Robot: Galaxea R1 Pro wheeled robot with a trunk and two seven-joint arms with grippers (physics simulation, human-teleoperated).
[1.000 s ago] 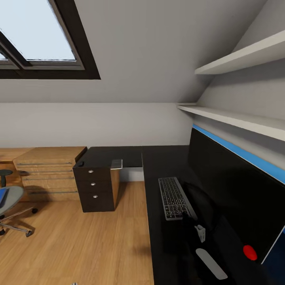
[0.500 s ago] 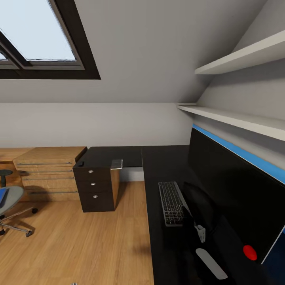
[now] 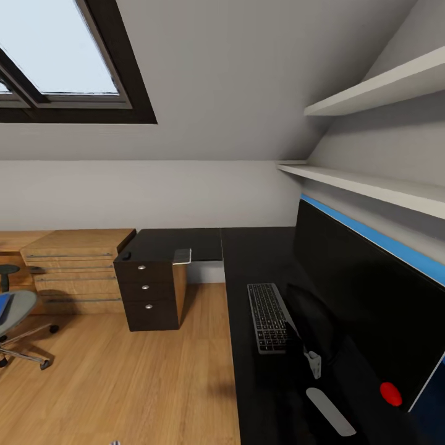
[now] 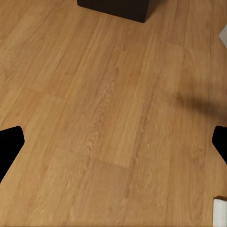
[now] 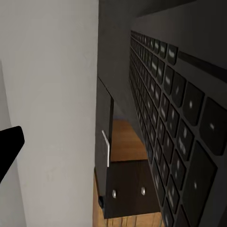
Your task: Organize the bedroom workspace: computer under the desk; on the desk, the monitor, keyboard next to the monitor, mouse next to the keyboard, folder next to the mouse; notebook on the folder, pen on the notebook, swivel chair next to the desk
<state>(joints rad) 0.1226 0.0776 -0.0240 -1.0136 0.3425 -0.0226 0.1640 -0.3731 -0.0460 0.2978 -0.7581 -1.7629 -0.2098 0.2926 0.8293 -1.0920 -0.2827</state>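
Observation:
On the glossy black desk [image 3: 247, 259] the dark grey keyboard [image 3: 269, 318] lies flat in front of the large black monitor [image 3: 364, 309]. My right arm [image 3: 309, 327] reaches over the desk just beside the keyboard's near end. The right wrist view has the keyboard [image 5: 175, 118] very close along one side, and one black finger [image 5: 9, 144] stands far out, so the right gripper [image 5: 113, 142] is open. My left gripper [image 4: 113, 142] hangs open over bare wood floor. At far left the grey swivel chair [image 3: 18, 312] carries the blue folder [image 3: 3, 306].
A black drawer unit with round knobs [image 3: 151, 290] stands under the desk's far wing, with a light wooden drawer chest [image 3: 77, 269] beside it. A small dark item [image 3: 126, 255] and a pale flat rectangle [image 3: 182, 256] rest on that wing. White shelves [image 3: 371, 185] run above the monitor.
Over the first half second the keyboard shifted a little toward me along the desk. Since then nothing has moved, and the camera has held still.

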